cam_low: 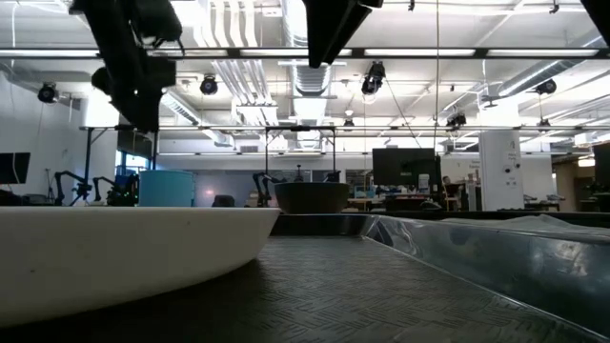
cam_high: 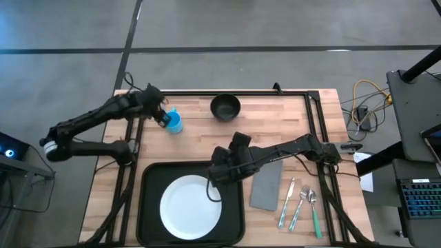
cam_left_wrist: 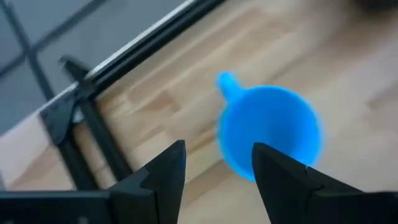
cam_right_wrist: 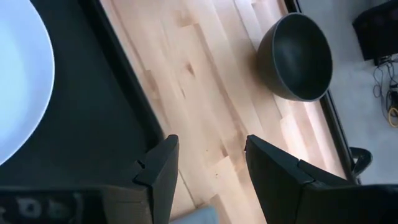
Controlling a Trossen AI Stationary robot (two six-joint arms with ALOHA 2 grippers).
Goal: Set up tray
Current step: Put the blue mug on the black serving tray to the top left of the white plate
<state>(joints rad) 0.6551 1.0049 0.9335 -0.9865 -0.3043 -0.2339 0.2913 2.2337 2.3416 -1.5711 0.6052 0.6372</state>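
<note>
Currently I see the left claw (cam_high: 165, 118) open, empty, beside the blue cup (cam_high: 174, 122). Right claw (cam_high: 215, 172) open, empty, over the tray (cam_high: 146, 207) rim.

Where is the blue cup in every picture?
High view: the blue cup stands upper left on the table, by the left gripper.
Low view: the cup is at left, past the white plate.
Left wrist view: the cup shows in the middle, just beyond the open fingers.
Right wrist view: not in it.
Shared landmark: the dark bowl, seen in the high, low and right wrist views.
</note>
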